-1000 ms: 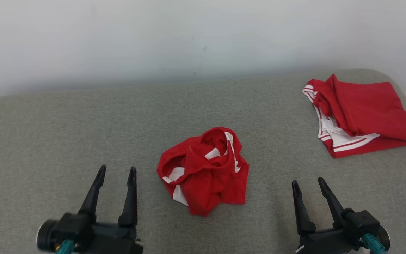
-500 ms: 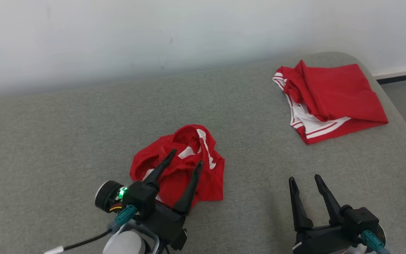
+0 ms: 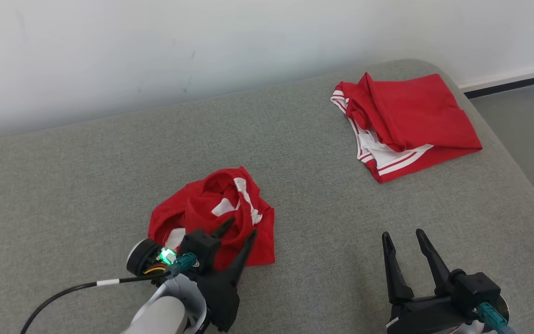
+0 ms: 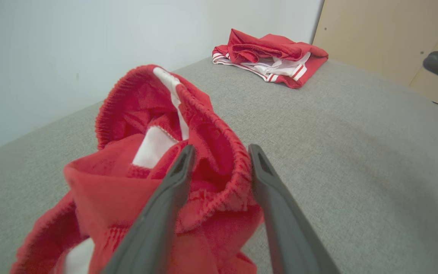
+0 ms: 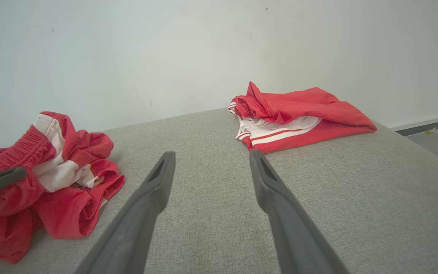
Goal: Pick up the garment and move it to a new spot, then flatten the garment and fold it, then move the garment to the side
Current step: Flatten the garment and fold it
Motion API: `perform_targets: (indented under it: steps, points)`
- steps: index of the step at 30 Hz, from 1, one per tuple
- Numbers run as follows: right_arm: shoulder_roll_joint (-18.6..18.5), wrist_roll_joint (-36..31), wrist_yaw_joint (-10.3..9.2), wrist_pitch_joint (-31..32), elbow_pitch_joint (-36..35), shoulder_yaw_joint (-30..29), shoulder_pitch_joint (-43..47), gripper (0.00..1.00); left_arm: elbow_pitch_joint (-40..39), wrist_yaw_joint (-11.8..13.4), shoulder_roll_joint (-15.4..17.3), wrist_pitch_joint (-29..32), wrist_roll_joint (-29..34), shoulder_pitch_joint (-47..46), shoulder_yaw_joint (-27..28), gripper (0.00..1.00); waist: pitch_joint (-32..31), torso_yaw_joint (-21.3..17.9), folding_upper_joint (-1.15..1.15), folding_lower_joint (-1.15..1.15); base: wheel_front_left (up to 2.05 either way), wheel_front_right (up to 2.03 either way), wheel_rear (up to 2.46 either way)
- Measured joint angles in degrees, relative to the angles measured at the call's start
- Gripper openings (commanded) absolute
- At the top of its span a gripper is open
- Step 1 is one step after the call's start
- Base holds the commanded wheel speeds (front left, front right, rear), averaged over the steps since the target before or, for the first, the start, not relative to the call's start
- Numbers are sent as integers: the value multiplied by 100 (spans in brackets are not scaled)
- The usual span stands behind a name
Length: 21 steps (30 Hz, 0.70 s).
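At 5 o'clock in the head view the right gripper (image 3: 402,233) spreads its fingers wide over the grey cushion (image 3: 318,195); at 7 o'clock the left gripper (image 3: 241,227) stands open on the crumpled red garment (image 3: 202,208). The left wrist view adds that its fingers straddle the ribbed waistband (image 4: 238,167). A folded red garment (image 3: 410,111) lies at 2 o'clock; the white tag (image 3: 108,282) on the cable (image 3: 70,288) is too small to read.

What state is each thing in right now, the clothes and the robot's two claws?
Crumpled red garment with white trim: bunched in a heap, unfolded.
Second red garment with white stripes: folded, lying apart at the far right.
Left gripper: open, fingers straddling the crumpled garment's elastic waistband.
Right gripper: open, empty, above bare grey upholstery.
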Motion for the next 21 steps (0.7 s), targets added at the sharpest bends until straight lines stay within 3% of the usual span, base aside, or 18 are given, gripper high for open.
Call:
perform_targets:
  steps: [1,2,10,21]
  points:
    - [0,-1,0,0,-3,0,0,100,88,0,9,83,3,-9,-44,29,-6,1,0,-1,0,0,0]
    - [0,-1,0,0,-4,-2,1,100,140,-1,7,108,4,-10,-81,0,-9,5,0,-1,0,0,0]
    - [0,-9,0,0,-13,-44,2,100,178,-10,-43,197,-49,-196,-412,0,-46,73,0,0,0,0,0]
    - [1,16,0,0,47,-8,-2,100,-367,-22,-624,15,-676,-1767,-942,0,-164,168,0,-1,0,0,0]
